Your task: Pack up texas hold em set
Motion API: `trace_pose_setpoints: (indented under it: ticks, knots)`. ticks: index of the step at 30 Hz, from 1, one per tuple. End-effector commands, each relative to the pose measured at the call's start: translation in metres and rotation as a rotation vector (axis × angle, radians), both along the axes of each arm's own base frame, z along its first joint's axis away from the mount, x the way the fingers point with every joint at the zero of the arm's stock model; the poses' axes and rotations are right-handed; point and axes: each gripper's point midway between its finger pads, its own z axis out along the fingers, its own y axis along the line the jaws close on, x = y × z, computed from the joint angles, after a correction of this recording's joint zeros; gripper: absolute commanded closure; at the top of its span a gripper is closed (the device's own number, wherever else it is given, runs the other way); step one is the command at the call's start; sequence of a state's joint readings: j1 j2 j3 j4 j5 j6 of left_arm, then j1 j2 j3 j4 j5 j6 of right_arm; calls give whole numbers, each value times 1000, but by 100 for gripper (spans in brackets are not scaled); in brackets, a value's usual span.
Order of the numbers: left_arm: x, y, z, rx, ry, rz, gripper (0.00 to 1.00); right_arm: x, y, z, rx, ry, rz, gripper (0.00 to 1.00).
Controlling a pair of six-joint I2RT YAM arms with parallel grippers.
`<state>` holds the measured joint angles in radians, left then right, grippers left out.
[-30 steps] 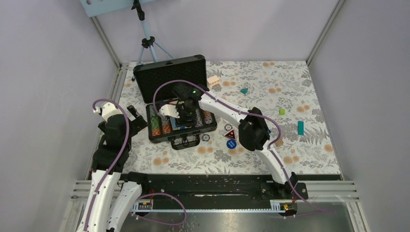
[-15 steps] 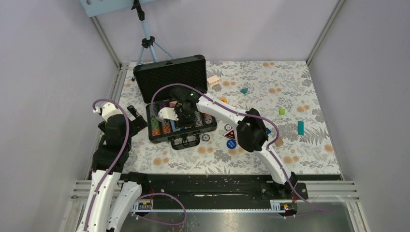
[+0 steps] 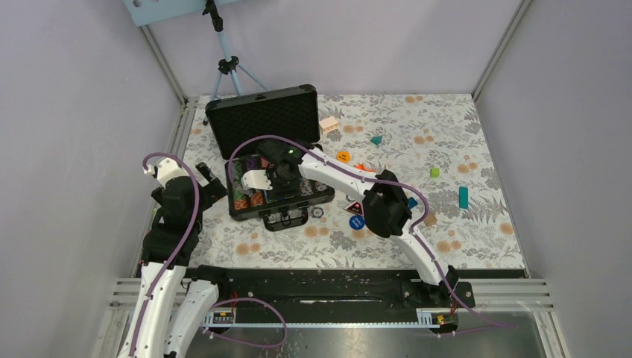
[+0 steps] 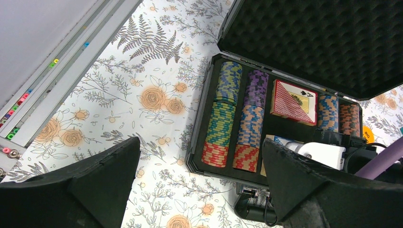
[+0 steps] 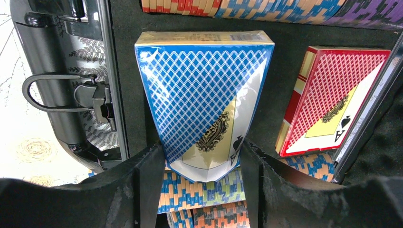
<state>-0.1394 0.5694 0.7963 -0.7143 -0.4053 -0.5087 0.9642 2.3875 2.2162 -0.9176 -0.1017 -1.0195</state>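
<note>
The black briefcase [image 3: 262,113] of the texas hold em set lies open at the table's left, lid up. Rows of striped chips [image 4: 223,114] and a red card deck [image 4: 294,97] sit in its foam. My right gripper [image 5: 203,175] is shut on a blue card deck [image 5: 204,95], holding it by one end over the case's middle slot, next to the red deck [image 5: 332,99]. Over the case, the right gripper [image 3: 272,185] hangs low. My left gripper [image 4: 199,190] stands open left of the case, nothing between its fingers. Small round discs [image 3: 355,222] lie on the table right of the case.
The case handle [image 5: 52,92] and latches face the near side. A red triangle [image 3: 355,207], an orange piece [image 3: 343,156], a tan block [image 3: 329,124], teal blocks [image 3: 463,197] and a green cube [image 3: 434,172] are scattered to the right. A tripod [image 3: 227,67] stands behind.
My right gripper has stayed over the same spot of the case with the blue deck in it. The left arm has not moved.
</note>
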Motion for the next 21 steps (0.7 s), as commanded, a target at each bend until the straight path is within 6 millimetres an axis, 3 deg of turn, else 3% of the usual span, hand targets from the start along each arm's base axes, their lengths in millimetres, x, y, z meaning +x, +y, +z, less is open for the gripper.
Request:
trace_pose_setpoints:
  ticks: [1, 10, 21]
  knots:
    - [2, 1, 21, 3, -65, 2, 1, 12, -30, -27, -147, -35, -89, 62]
    - [2, 1, 22, 3, -67, 1, 1, 4, -39, -15, -176, -17, -83, 64]
    - [3, 0, 22, 3, -70, -7, 1, -14, -58, -18, -244, 38, -83, 63]
